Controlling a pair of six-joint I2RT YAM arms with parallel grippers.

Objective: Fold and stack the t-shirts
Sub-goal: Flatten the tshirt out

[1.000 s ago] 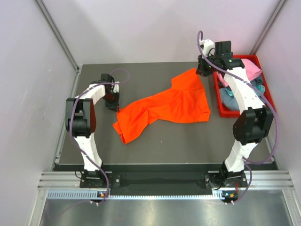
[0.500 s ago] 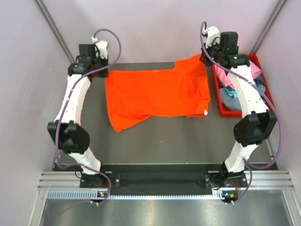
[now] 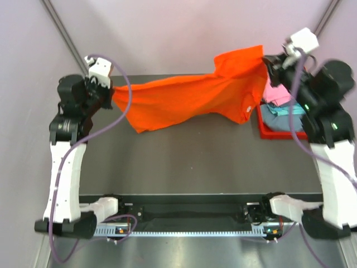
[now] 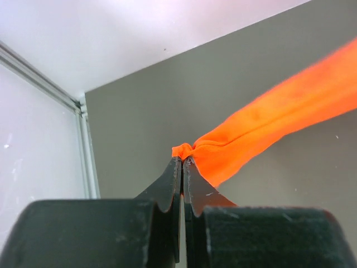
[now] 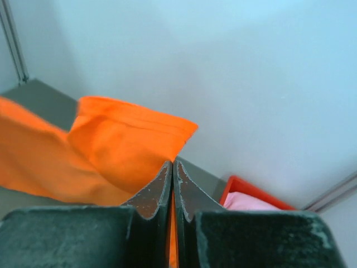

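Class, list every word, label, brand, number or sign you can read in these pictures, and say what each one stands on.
No text can be read in any view.
Small white tag on the orange t-shirt: too small to read, if it bears print at all.
Red bin: no lettering shows on its visible wall.
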